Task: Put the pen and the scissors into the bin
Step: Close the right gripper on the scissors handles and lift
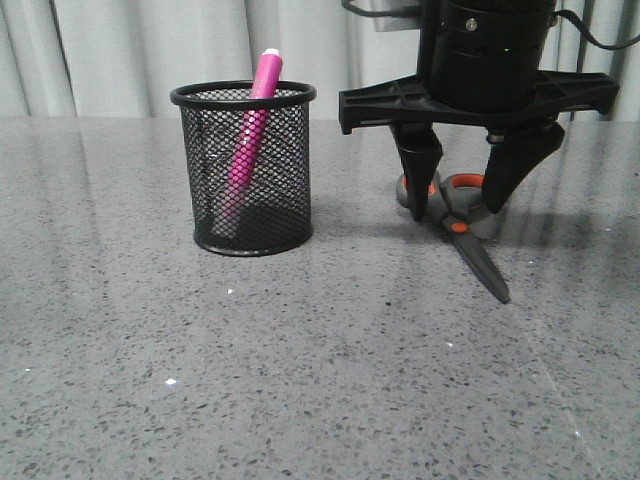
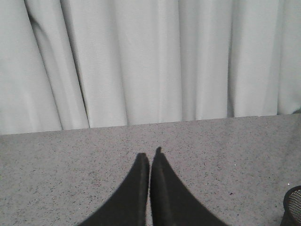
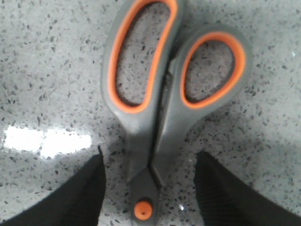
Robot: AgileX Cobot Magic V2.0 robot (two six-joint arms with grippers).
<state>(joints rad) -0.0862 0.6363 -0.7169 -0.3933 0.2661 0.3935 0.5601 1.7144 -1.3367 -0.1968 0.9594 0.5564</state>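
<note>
The magenta pen (image 1: 248, 135) stands tilted inside the black mesh bin (image 1: 250, 168), its whitish end poking above the rim. The scissors (image 1: 465, 232) lie flat on the grey table to the right of the bin, blades pointing toward the front. My right gripper (image 1: 465, 205) hangs open just above their handles, one finger on each side. In the right wrist view the scissors (image 3: 157, 103) show orange-lined loops and the orange pivot dot between the fingers of the right gripper (image 3: 149, 162), touching neither. The left gripper (image 2: 150, 155) is shut on nothing above bare table.
Pale curtains (image 1: 120, 50) hang behind the speckled grey table (image 1: 300, 380). A corner of the bin (image 2: 294, 207) shows at the edge of the left wrist view.
</note>
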